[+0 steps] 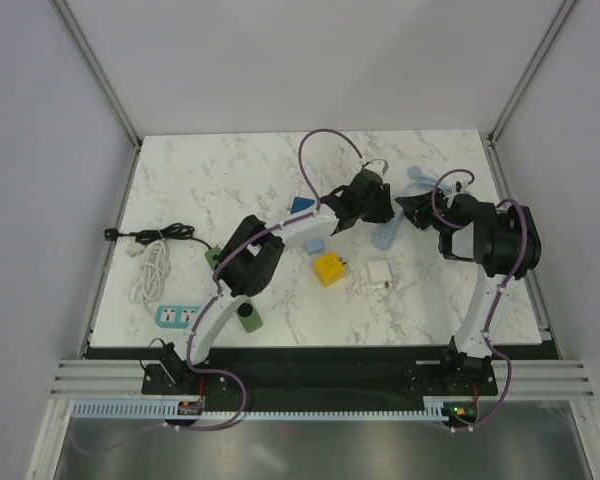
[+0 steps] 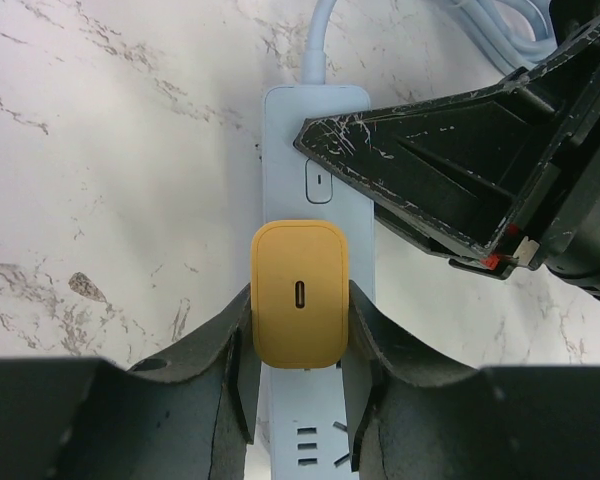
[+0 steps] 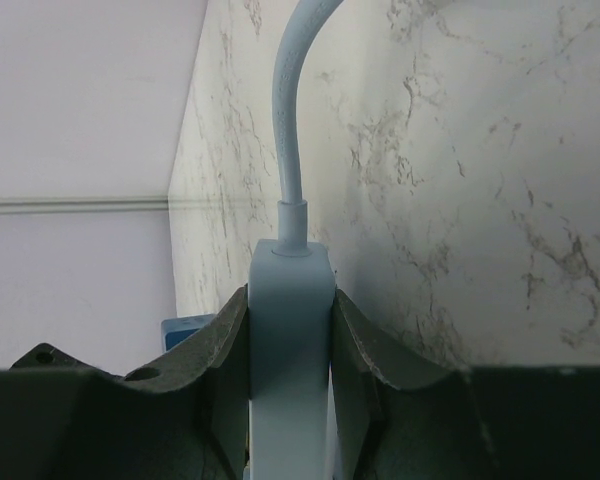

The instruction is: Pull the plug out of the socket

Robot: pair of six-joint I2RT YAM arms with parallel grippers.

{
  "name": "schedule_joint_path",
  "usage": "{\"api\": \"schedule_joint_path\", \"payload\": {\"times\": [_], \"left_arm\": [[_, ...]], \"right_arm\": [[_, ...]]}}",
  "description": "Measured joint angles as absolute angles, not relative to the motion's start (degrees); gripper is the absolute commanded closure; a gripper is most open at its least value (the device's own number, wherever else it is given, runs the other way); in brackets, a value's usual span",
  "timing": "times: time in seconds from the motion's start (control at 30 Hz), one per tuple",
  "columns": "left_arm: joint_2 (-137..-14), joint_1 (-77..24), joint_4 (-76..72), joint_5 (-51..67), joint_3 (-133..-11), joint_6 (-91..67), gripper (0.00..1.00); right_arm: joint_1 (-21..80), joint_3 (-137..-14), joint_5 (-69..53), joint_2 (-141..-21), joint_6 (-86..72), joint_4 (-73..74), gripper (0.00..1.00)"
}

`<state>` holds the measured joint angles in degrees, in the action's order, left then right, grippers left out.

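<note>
A yellow plug (image 2: 300, 295) with a slot in its face sits in a pale blue socket strip (image 2: 285, 130). My left gripper (image 2: 300, 300) is shut on the plug, one finger pressed to each side. My right gripper (image 3: 292, 335) is shut on the cable end of the same socket strip (image 3: 292, 300), just below where its pale cable (image 3: 290, 130) comes out. One right finger (image 2: 430, 150) lies over the strip in the left wrist view. From above, both grippers meet at the socket strip (image 1: 385, 236); the plug is hidden there.
A yellow cube (image 1: 329, 268), a white adapter (image 1: 379, 274) and a small blue block (image 1: 314, 246) lie just in front of the grippers. A blue wedge (image 1: 301, 204) sits behind the left arm. A coiled white cable (image 1: 152, 265) and another strip (image 1: 178, 316) lie at the left.
</note>
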<state>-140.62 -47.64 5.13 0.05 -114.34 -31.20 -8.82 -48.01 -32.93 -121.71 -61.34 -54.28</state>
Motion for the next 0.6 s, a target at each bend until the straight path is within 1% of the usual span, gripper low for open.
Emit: {"api": "schedule_joint_path", "payload": {"times": [0.3,0.4,0.6], "left_arm": [[-140.09,-49.89,7.70,-7.01,-115.02,-28.56,0.98],[-140.05,-49.63,7.68,-5.82,-115.00,-29.21,0.98],[-140.05,-47.42,6.20,1.15,-113.91,-33.89,0.98]], "right_arm": [[-8.80,-48.01,-34.15,-121.71,-61.30,-54.24,1.00],[-8.80,-48.01,-34.24,-121.71,-61.30,-54.24,1.00],[-8.78,-48.01,-33.71,-121.71,-61.34,-54.26,1.00]]}}
